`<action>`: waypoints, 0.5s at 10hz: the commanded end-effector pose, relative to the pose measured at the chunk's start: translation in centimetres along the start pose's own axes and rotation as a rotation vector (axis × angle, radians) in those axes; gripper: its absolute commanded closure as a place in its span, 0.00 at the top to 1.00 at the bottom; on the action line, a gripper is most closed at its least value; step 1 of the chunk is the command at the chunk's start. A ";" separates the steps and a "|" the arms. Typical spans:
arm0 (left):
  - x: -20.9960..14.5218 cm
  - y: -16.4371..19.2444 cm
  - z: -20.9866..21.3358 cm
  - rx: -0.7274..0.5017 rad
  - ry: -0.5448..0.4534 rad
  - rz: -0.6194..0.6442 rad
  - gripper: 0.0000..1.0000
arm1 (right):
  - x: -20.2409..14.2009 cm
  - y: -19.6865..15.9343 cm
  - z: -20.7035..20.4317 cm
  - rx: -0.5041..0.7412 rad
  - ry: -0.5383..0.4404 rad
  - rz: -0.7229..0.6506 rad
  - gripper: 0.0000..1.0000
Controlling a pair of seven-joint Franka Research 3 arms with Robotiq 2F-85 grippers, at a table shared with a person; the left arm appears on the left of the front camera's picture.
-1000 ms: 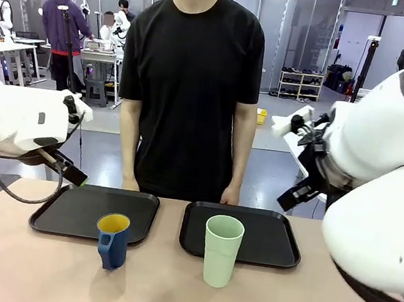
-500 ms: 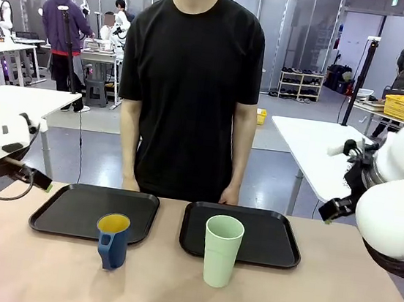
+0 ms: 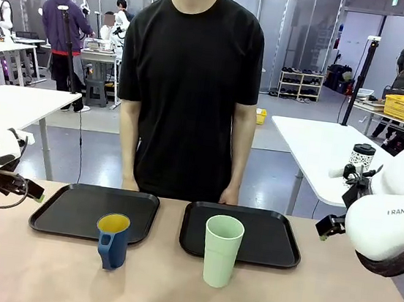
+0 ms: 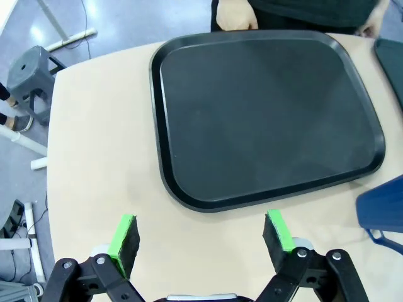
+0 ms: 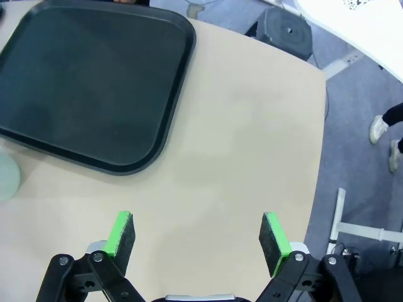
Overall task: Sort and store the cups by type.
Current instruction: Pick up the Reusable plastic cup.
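Observation:
A dark-blue cup (image 3: 112, 241) with a handle and a yellow inside stands on the table in front of the left black tray (image 3: 69, 212). A tall mint-green tumbler (image 3: 221, 251) stands in front of the right black tray (image 3: 272, 241). My left gripper (image 3: 26, 188) hangs open at the table's left edge, well away from the blue cup. In the left wrist view the left gripper (image 4: 201, 234) holds nothing, and the blue cup (image 4: 384, 207) shows at the right border. My right gripper (image 3: 329, 227) is open and empty (image 5: 196, 236). The tumbler (image 5: 7, 177) is far to its left.
A person stands at the far side with both hands on the table's edge (image 4: 234, 16), just behind the trays. Both trays (image 4: 264, 119) (image 5: 82, 82) hold nothing. A stool (image 5: 286, 28) and another table stand on the floor beyond the right edge.
Both arms have drawn back outward, away from the middle, and now sit lower at the table's sides. The cups and trays have not moved.

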State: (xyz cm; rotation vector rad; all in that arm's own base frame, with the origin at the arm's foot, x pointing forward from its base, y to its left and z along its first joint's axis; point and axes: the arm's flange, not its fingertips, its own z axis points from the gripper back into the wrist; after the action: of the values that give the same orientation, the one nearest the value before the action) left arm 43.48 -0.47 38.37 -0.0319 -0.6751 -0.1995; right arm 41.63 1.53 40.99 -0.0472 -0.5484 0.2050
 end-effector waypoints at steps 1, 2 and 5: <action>-0.9 0.3 0.6 -0.004 -0.035 0.002 1.00 | 0.6 -0.4 0.5 0.010 -0.012 0.007 1.00; 0.0 0.0 0.0 0.000 0.000 0.000 1.00 | 0.0 0.0 0.0 0.000 0.000 0.000 1.00; 0.0 0.0 0.0 0.000 0.000 0.000 1.00 | 0.0 0.0 0.0 0.000 0.000 0.000 1.00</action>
State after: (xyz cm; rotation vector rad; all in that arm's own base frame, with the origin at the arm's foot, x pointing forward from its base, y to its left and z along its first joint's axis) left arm 43.50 -0.34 38.37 -0.0318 -0.6765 -0.1965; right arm 41.77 1.66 41.21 -0.0481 -0.5516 0.2071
